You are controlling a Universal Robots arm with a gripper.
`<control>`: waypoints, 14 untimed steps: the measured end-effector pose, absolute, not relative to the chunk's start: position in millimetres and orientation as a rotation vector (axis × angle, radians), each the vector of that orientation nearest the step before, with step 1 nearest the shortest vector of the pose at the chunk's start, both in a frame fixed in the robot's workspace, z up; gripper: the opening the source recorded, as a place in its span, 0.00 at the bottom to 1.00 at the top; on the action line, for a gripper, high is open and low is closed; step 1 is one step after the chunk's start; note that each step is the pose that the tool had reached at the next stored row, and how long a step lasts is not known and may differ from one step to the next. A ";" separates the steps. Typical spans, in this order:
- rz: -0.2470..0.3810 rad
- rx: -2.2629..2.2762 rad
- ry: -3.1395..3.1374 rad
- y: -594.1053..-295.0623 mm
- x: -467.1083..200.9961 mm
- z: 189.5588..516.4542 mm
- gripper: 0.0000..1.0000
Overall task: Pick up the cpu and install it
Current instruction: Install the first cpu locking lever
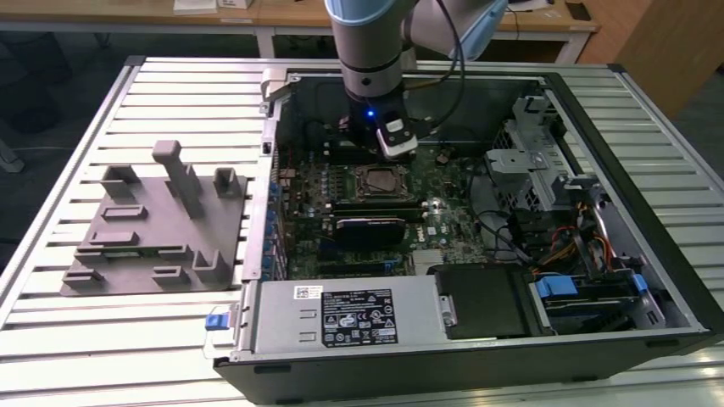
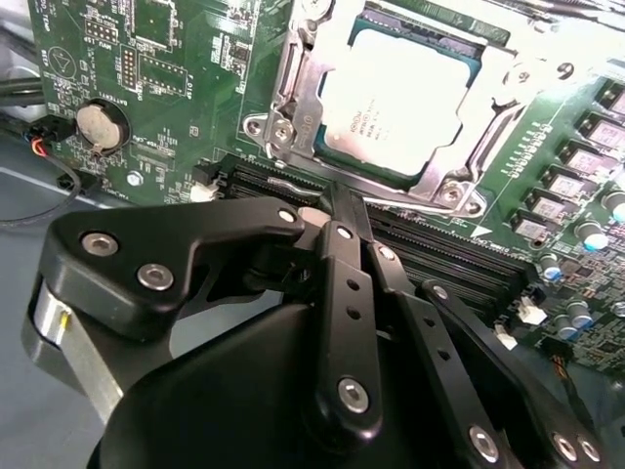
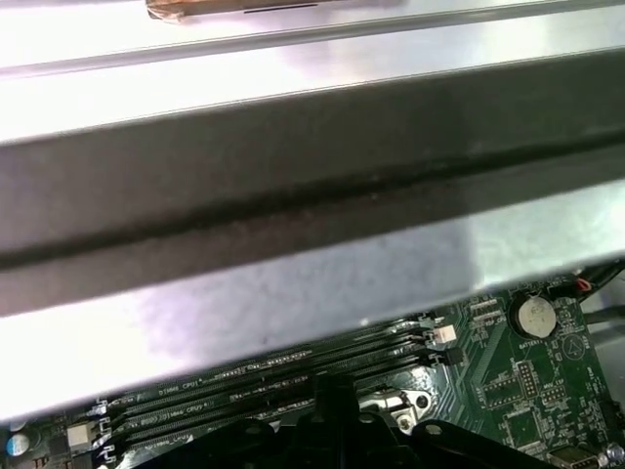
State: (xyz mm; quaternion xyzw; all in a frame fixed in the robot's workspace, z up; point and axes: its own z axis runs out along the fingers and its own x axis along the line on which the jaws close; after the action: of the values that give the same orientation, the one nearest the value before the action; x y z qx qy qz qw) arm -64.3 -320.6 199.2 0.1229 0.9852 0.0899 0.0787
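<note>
Nearest us in the exterior view, at six o'clock, the grey power supply (image 1: 339, 318) sits in the front of the open computer case (image 1: 667, 280), which lies on its side on the slatted metal table (image 1: 68, 356). At nine o'clock from the case, right beside it, a grey plastic tray (image 1: 153, 220) with upright posts rests on the table.

Further in, the green circuit board (image 1: 447, 225) covers the case floor. The cpu (image 1: 381, 181) lies flat in its socket near the middle of the board, silver top upward. In the second wrist view we see it (image 2: 395, 98) seated inside the metal socket frame (image 2: 293, 88), with the long black memory slots (image 2: 439, 249) just beside that frame and a round coin battery (image 2: 101, 127) further off on the board.

The jaws are pressed together and hold nothing. In the exterior view they hang over the board at about one o'clock from the cpu, near it but apart from it. In the first wrist view we see the memory slots (image 3: 244, 386), the coin battery (image 3: 534, 316) and the case's metal wall (image 3: 293, 166).

The arm (image 1: 374, 51) rises from the jaws toward twelve o'clock, and wooden desks (image 1: 283, 13) stand beyond the table.
</note>
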 end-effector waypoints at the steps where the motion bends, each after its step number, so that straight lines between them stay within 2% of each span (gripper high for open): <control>1: 0.267 0.373 2.948 -320.6 -64.0 199.1 0.11; 14: 0.258 0.438 2.936 -317.0 -62.8 197.9 0.11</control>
State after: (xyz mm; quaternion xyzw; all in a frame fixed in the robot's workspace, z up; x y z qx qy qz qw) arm -62.8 -317.0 197.9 0.1465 0.9821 0.0864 0.0810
